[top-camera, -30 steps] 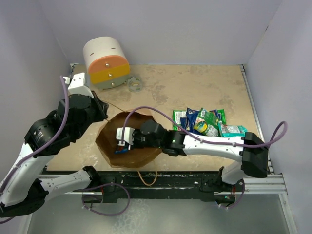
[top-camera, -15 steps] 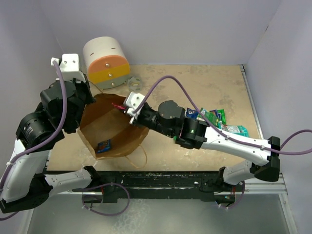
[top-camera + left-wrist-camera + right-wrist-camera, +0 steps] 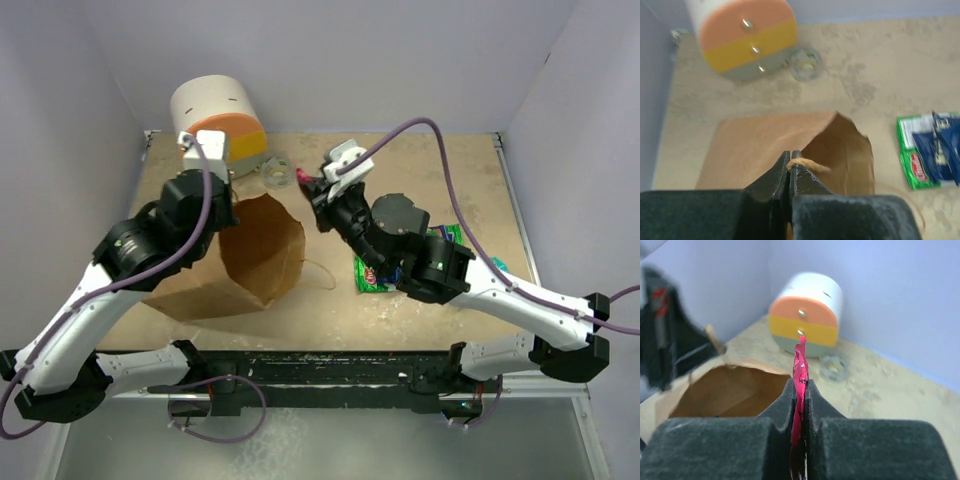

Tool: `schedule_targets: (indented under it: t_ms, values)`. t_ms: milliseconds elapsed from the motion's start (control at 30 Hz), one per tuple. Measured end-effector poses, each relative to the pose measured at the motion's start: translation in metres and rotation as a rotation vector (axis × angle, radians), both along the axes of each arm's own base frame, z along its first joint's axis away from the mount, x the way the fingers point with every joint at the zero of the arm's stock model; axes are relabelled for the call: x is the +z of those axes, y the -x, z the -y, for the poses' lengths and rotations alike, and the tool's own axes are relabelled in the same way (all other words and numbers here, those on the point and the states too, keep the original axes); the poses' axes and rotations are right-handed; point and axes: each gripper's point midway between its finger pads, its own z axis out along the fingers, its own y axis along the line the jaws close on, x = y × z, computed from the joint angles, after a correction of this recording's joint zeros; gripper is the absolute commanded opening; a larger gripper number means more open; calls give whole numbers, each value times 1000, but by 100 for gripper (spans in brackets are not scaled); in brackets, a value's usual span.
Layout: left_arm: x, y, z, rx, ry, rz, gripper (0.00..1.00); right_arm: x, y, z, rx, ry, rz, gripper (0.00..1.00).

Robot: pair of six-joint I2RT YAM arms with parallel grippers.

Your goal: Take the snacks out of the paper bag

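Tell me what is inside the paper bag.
Inside the paper bag only bare brown paper shows. Its deeper end is hidden by its own upper wall.

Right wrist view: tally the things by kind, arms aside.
Pink-red shiny snack packet: 1
Tall brown kraft paper bag: 1
White, orange and yellow cylinder: 1
Small clear ring: 1
Total: 4

Far left corner: a cylinder (image 3: 215, 120) stands here, with a clear ring (image 3: 277, 172) just beside it.
Left side: the paper bag (image 3: 255, 262) lies on its side, mouth open toward the middle of the table (image 3: 330, 315); the left arm (image 3: 150, 250) hangs over it.
Far middle: the right gripper (image 3: 799, 386) is held high, clamped on a pink packet (image 3: 800, 360).
Right middle: snack packets (image 3: 372, 275) lie partly under the right arm (image 3: 500, 295).
Far right corner: bare table.
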Motion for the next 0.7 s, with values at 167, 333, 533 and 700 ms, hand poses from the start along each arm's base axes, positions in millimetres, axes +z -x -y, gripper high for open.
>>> schedule_targets:
  t_ms: [167, 333, 533, 700]
  values:
    - [-58, 5, 35, -80, 78, -169, 0, -37, -51, 62, -265, -19, -190, 0]
    - [-64, 16, 54, -141, 195, -231, 0, -115, -88, 140, -573, 22, -401, 0]
    - [-66, 32, 57, -169, 292, -263, 0, -205, -88, 235, -899, 151, -617, 0]
    - [-62, 38, 58, -183, 336, -265, 0, -245, -86, 301, -1089, 185, -727, 0]
